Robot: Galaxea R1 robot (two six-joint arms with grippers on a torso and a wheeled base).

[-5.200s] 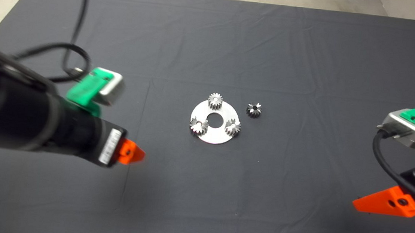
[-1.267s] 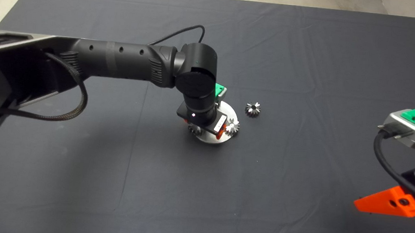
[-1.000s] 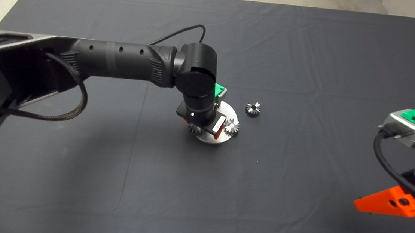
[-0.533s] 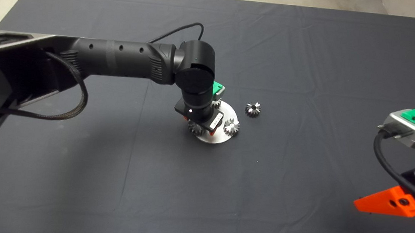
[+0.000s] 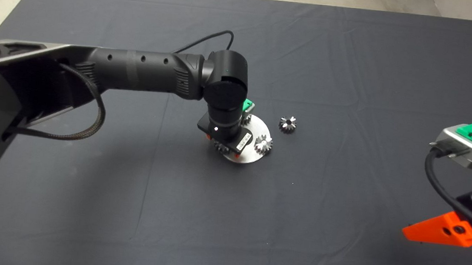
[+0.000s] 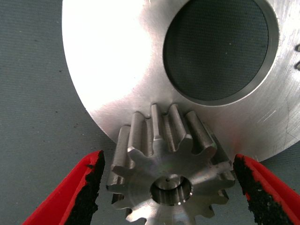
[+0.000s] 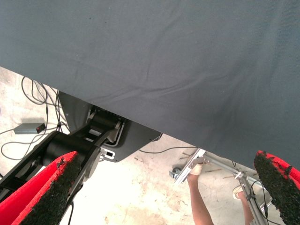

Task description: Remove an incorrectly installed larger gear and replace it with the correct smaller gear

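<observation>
The left gripper [image 6: 168, 159] hangs pointing down over the near left edge of the silver disc [image 6: 117, 61], its arm reaching in from the left side of the mat [image 5: 352, 74]. Its two red fingers [image 6: 89, 187] are spread, and a steel gear [image 6: 164, 187] stands between them. Each black pad is just beside the gear's teeth, with a thin gap showing on either side, so nothing is pinched. This gear stands upright on the rim of the disc, its flat top and small centre bore facing the wrist camera, and part of it overhangs the disc's edge above the mat.

Just past the gear, further in on the disc, is the disc's large round hole [image 6: 218, 49], with dark mat showing through it. A second steel gear [image 5: 263, 143] stands on the disc's rim to the right of the gripper. A third gear [image 5: 246, 118] shows only partly behind the wrist, on the far rim.

Off the disc, to the right of the gripper and beyond it, a darker gear [image 5: 287, 124] with a dark centre hole lies alone on the mat, near the disc but not touching it.

The right gripper [image 7: 166, 157] waits at the lower right edge of the mat, well apart from the gears, its fingers spread wide and holding nothing. Its wrist camera looks past the mat's edge to a pale floor with cables [image 7: 33, 89] and a person's legs [image 7: 201, 197].
</observation>
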